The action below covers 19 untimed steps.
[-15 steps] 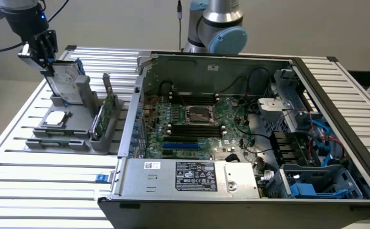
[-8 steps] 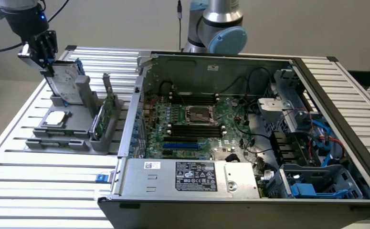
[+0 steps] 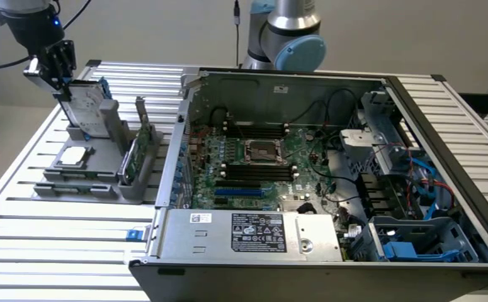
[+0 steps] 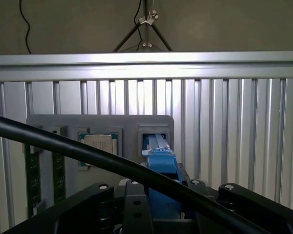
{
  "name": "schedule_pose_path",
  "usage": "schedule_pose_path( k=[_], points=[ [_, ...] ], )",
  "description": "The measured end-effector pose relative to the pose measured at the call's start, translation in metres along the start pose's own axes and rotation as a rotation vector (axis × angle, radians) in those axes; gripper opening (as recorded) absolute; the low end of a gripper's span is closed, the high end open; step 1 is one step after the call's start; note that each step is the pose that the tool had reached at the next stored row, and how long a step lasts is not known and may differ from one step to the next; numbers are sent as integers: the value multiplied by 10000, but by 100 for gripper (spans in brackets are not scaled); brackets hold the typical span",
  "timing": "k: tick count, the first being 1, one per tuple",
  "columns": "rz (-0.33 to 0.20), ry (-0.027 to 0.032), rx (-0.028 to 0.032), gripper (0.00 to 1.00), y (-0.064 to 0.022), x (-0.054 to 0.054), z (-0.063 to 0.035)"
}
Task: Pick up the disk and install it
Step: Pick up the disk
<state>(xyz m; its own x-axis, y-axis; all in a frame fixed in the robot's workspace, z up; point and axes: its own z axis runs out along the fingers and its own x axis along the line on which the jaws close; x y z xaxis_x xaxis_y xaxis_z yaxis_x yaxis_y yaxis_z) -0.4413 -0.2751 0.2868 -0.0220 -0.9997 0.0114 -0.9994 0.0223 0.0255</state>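
My gripper point(image 3: 65, 89): jaws pinching top end of disk point(image 3: 88, 108).
Disk stands in grey rack point(image 3: 101, 185), slot at back as ext. view shows it, lower end at slot mouth. Long axis upright, blue carrier rim up.
Edges: rack post point(image 3: 114, 119) just beside disk on ext. view's right, so tight there. Open air above.
Chip point(image 3: 74, 156) and green card point(image 3: 140, 148) in same rack, apart from disk.
PC case point(image 3: 181, 119) wall beyond card.
Black cable point(image 4: 88, 156) crosses wrist view in front of disk point(image 4: 161, 163).
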Motion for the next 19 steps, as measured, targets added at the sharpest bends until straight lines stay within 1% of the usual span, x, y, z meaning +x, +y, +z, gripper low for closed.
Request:
schedule_pose_path(
  k=[19],
  points=[
    [6, 8, 4, 33, 0, 0, 0]
  ],
)
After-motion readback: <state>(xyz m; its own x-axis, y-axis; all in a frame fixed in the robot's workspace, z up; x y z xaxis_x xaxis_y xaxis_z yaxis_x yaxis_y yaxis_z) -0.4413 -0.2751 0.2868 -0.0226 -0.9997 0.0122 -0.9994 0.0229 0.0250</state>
